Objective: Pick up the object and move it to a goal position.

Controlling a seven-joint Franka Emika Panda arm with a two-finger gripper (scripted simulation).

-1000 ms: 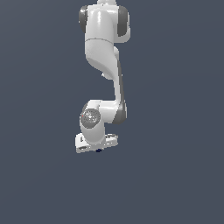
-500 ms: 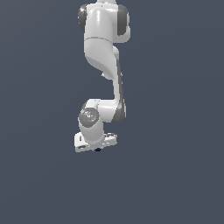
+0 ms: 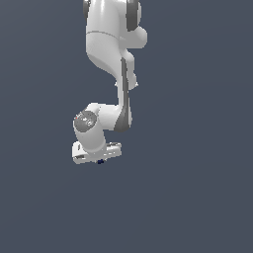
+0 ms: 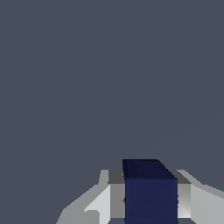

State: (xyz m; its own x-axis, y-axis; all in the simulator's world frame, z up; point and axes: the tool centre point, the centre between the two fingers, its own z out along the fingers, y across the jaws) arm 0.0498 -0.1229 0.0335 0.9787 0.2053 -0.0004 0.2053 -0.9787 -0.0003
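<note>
Between the two pale fingers [image 4: 109, 199] of the claw [image 3: 100, 161] sits the dark navy block [image 4: 150, 192], and from the wrist view it fills the gap, a finger pressed against each of its side faces. Its top face looks a shade darker than the face turned toward the camera. The fingers are grey-white, flat where they meet the block, and slope away on their outer sides.

Seen from the exterior view, the block [image 3: 100, 161] is only a tiny dark speck poking out under the white body of the claw, far narrower than the claw itself. So the claw is closed on the block, holding it.

Above that, a rounded wrist joint with a grey disc [image 3: 85, 120] faces the camera, and the white arm [image 3: 106, 44] climbs from it through a dark-banded elbow to a thick upper section that runs out of the top of the picture. The arm leans toward the exterior view's left at its lower end.

Everything behind is a flat slate-grey field; I cannot tell whether the block touches any surface.
</note>
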